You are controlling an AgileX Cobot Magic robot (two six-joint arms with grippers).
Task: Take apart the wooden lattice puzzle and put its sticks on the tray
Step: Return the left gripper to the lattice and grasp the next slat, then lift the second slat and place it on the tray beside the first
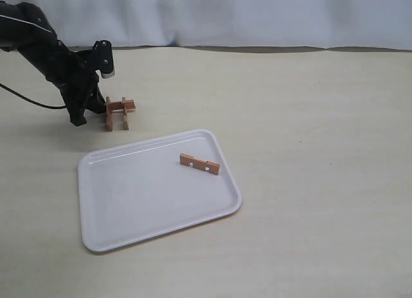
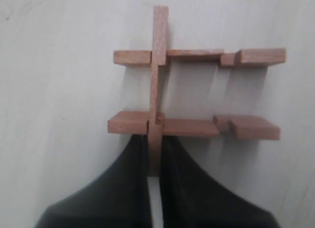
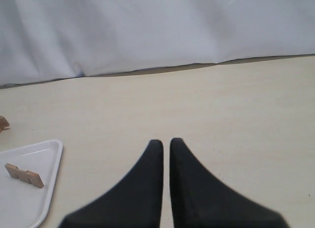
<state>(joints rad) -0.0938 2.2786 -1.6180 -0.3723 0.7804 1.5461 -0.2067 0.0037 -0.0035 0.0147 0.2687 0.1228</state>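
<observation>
Pale table [image 1: 322, 118] under a white backdrop [image 1: 257, 15]. Nearest, lower left of the exterior view, the tray [image 1: 141, 195] holds one loose stick [image 1: 199, 163] — one done. Beyond it, upper left, the wooden lattice puzzle [image 1: 120, 112] sits on the table, three sticks interlocked. My left gripper [image 2: 155, 144] pinches its cross stick [image 2: 160, 50]; my right gripper [image 3: 166, 144] hangs pressed together, empty. Three to go, I judge.

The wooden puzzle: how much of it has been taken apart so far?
Done: one stick lies on the tray. In hand: the left gripper pinches the end of the cross stick of the puzzle, which sits on the table beside the tray. Left: that stick and the two other sticks locked to it. The right gripper hangs empty, shut.
</observation>
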